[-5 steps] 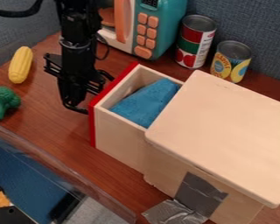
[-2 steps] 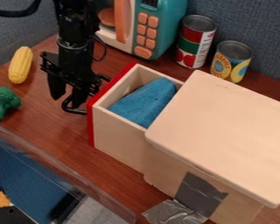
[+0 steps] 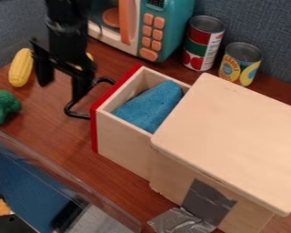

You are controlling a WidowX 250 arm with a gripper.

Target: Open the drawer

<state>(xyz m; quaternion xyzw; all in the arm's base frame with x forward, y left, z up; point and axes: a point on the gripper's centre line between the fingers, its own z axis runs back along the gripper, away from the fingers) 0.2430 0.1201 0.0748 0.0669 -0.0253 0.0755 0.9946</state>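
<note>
Drawer [image 3: 120, 143] stands well out of the wooden cabinet [image 3: 233, 132], its red front [image 3: 94, 132] facing the upper left and a blue block of what looks like foam [image 3: 151, 107] slanting up inside it. On that front is the black wire handle [image 3: 69, 109], a bowed loop jutting toward the claw [image 3: 61, 93]. The claw hangs at the upper left with its two fingers spread, nothing between them; the nearer finger overlaps the loop in view, and whether they touch I cannot tell.

What matters next is the line between them: the drawer lies right of the claw and a little lower, its sliding axis running from lower right to upper left, with the loop lying across that axis, between claw and box. The opening looks as good as done, so the next move is likely to lift clear, up and away to the left; a swing to the right could snag the loop or push the drawer back in.

Farther left lie toy corn [image 3: 20, 68] and toy broccoli [image 3: 3, 107]; behind stands a teal toy microwave [image 3: 178, 32].
</note>
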